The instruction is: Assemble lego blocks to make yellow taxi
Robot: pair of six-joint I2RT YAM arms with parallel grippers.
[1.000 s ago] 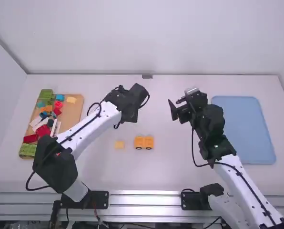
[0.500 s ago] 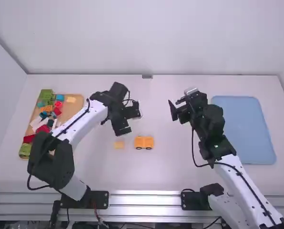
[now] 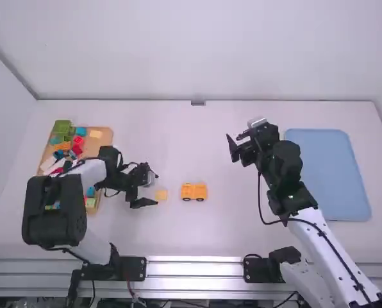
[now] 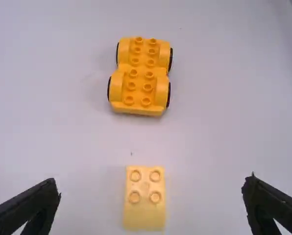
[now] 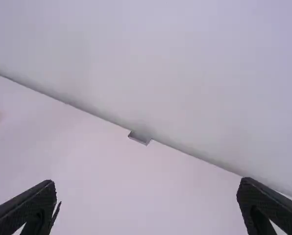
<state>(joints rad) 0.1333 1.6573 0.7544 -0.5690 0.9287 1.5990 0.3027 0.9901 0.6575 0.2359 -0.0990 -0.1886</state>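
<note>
At the far left of the high view, a tan tray (image 3: pixel 105 149) lay on the white table (image 3: pixel 229 234), holding loose blocks: green pieces (image 3: pixel 63 124) at its far end, a red piece (image 3: pixel 77 150) and white pieces (image 3: pixel 49 165) nearer. The left arm (image 3: pixel 55 208) crossed over the tray's near part and hid some of its contents. To the right of the tray, the left gripper (image 3: pixel 155 190) was poised near a pale yellow block (image 3: pixel 161 194), its claw spread wide and empty. In the left wrist view, the fingers stood well apart, one to either side of the block, touching neither flank; four studs were visible on the block's top. Just right of the block in the high view, the yellow wheeled base (image 3: pixel 193 191) of the taxi rested upright on the table, apart from the block, with studs on top and black wheels at its sides. Beyond it, a small grey bracket (image 3: pixel 198 102) marked the table's far edge. Farther right, the right gripper (image 3: pixel 238 145) was held above the table, its claw likewise wide and holding nothing. The right arm (image 3: pixel 332 247) extended back from it, and at the far right lay a light blue tray (image 3: pixel 329 173)
</note>
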